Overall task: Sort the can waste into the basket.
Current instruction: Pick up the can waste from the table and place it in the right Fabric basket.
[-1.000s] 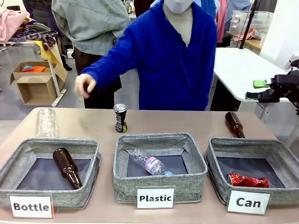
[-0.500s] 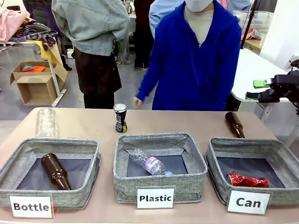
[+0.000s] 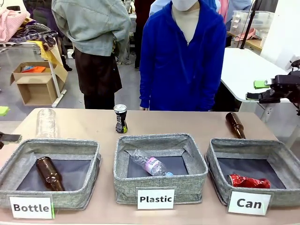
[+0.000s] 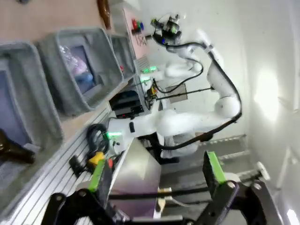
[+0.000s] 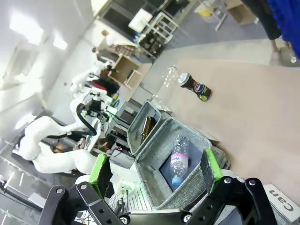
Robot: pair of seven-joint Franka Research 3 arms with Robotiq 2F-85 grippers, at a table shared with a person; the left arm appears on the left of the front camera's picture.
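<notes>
Front view: my right gripper (image 3: 254, 90) hangs raised at the right side, fingers spread wide. My left gripper (image 3: 6, 124) is just as wide at the left edge. The red dented can (image 3: 248, 181) lies inside the "Can" basket (image 3: 213, 157). The black can (image 3: 120, 118) stands upright on the table (image 3: 187, 123), behind the "Plastic" bin (image 3: 123, 173).

Left wrist view: my green pads (image 4: 101, 174) stand well apart, gripping nothing.

Right wrist view: the same broad gap, with the black can (image 5: 193, 87) on the tabletop beyond.

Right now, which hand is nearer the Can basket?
Right. The right hand is raised beyond the Can basket's far edge; the left hand is far off, by the Bottle basket.
</notes>
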